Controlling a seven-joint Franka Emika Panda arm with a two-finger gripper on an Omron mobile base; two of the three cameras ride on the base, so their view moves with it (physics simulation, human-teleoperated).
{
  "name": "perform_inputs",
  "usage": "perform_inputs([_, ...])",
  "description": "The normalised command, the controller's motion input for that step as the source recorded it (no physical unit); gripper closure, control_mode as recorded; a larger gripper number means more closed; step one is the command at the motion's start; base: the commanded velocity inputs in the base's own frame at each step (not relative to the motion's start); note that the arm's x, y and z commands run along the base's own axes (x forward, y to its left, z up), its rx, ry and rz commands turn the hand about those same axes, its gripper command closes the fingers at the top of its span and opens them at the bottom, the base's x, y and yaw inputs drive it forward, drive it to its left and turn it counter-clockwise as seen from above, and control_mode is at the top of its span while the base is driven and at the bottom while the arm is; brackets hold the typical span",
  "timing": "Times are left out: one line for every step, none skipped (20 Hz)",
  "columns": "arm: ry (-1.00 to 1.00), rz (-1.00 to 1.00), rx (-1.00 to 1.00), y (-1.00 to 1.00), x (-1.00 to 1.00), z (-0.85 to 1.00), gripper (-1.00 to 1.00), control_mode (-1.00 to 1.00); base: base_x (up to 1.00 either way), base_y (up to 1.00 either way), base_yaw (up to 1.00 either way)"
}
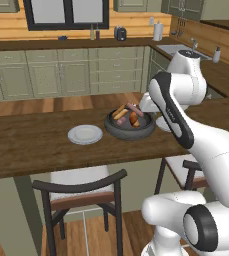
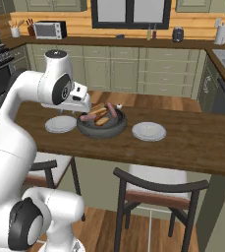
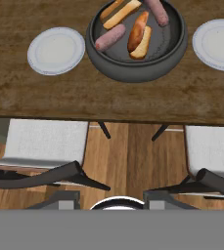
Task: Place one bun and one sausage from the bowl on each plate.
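Reaching for the bowl, lower your tool, whose jaw state I cannot tell, squarely over one bun first.

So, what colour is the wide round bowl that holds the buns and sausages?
Dark grey-black bowl, seen best in the hand view.

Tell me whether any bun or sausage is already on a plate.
No. Both plates are bare; the food still lies in the bowl.
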Motion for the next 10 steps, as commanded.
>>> perform_inputs([0.0,0.0,0.0,0.0,0.0,0.0,-1.0,1.0,0.0,0.0,0.0])
perform_inputs([0.0,0.0,0.0,0.0,0.0,0.0,-1.0,1.0,0.0,0.0,0.0])
perform_inputs([0.0,0.0,0.0,0.0,0.0,0.0,-1.0,1.0,0.0,0.0,0.0])
perform_inputs([0.0,0.0,0.0,0.0,0.0,0.0,-1.0,1.0,0.0,0.0,0.0])
perform_inputs([0.0,0.0,0.0,0.0,0.0,0.0,-1.0,1.0,0.4,0.0,0.0])
perform_inputs([0.0,0.0,0.0,0.0,0.0,0.0,-1.0,1.0,0.57,0.0,0.0])
perform_inputs([0.0,0.0,0.0,0.0,0.0,0.0,-1.0,1.0,0.6,0.0,0.0])
perform_inputs([0.0,0.0,0.0,0.0,0.0,0.0,-1.0,1.0,0.74,0.0,0.0])
perform_inputs([0.0,0.0,0.0,0.0,0.0,0.0,-1.0,1.0,0.74,0.0,0.0])
perform_inputs([0.0,0.0,0.0,0.0,0.0,0.0,-1.0,1.0,0.67,0.0,0.0])
